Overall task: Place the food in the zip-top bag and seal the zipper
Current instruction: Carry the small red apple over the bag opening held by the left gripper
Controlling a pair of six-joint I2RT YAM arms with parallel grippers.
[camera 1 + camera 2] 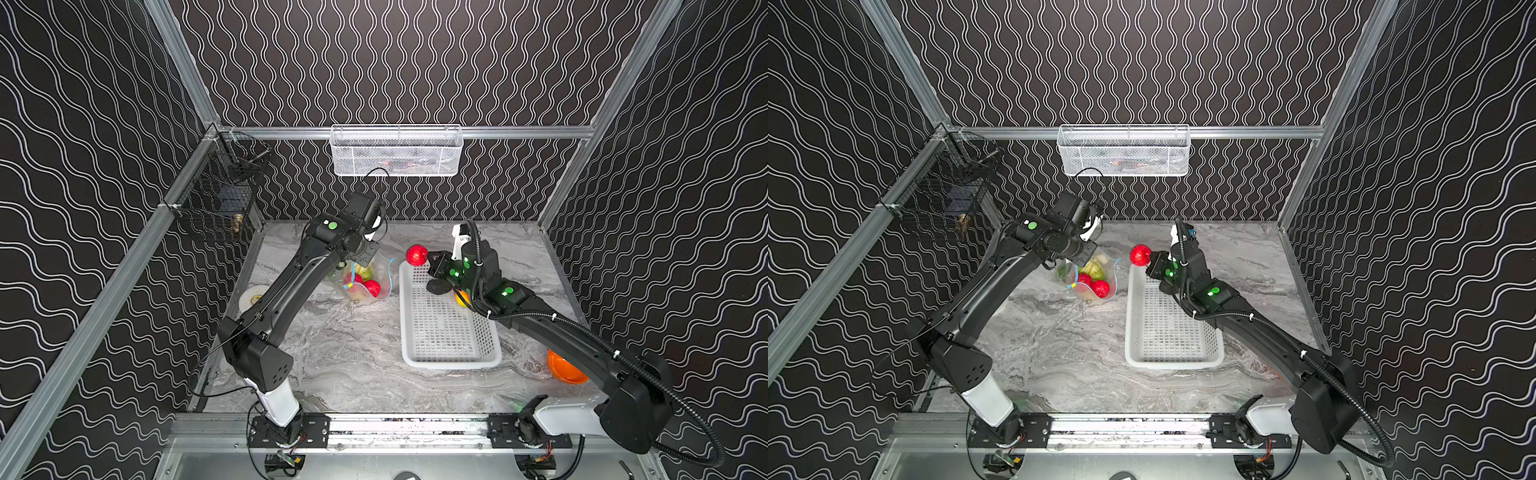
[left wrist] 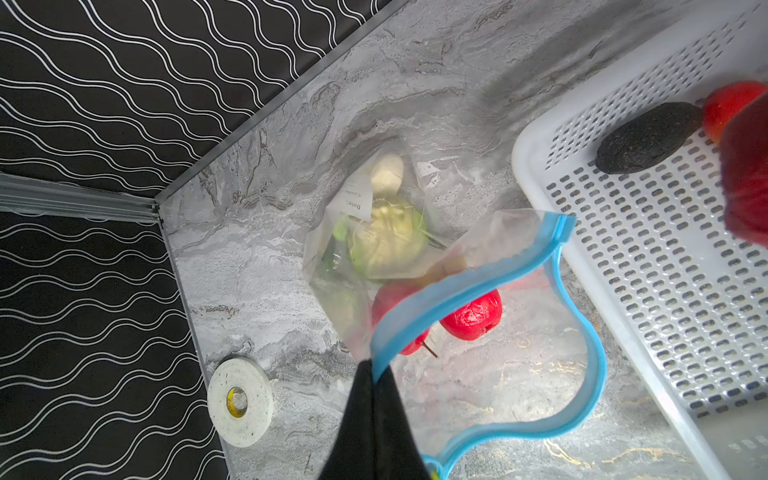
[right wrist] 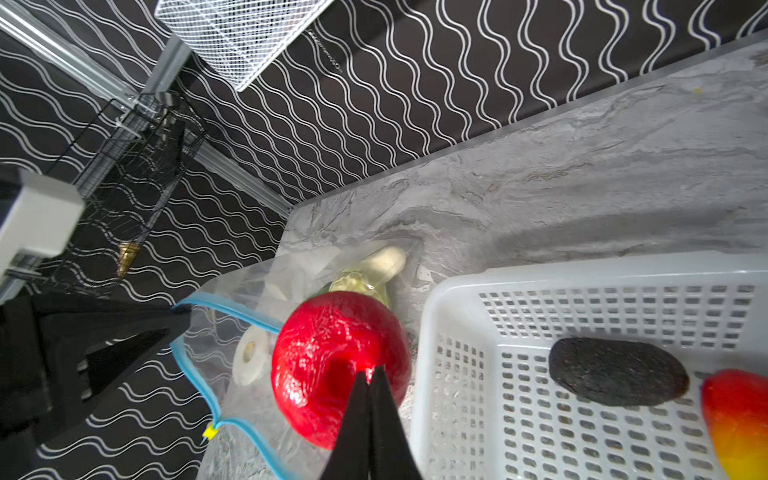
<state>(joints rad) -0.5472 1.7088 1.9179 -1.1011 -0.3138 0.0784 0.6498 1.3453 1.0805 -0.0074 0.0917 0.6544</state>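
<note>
Clear plastic zip-top bag (image 2: 511, 237) lies on the surface near its back edge, just left of the white perforated basket (image 1: 451, 363). Bag mouth stands open. The left gripper (image 2: 376, 374) is clamped tight on the blue zipper (image 2: 457, 286) and holds that edge up. Contents seen: cabbage (image 2: 386, 245), radish (image 2: 387, 174), two red fruits (image 2: 473, 318). The right gripper (image 3: 370, 374), jaws narrow, holds a third red fruit (image 3: 332, 357) in the air by the basket's back left corner. Dark item (image 3: 615, 376) and yellow-orange piece (image 3: 735, 419) rest at the basket's back end.

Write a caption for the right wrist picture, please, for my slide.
The right gripper holds a red fruit between the open bag and the basket, where a dark item lies.
</note>
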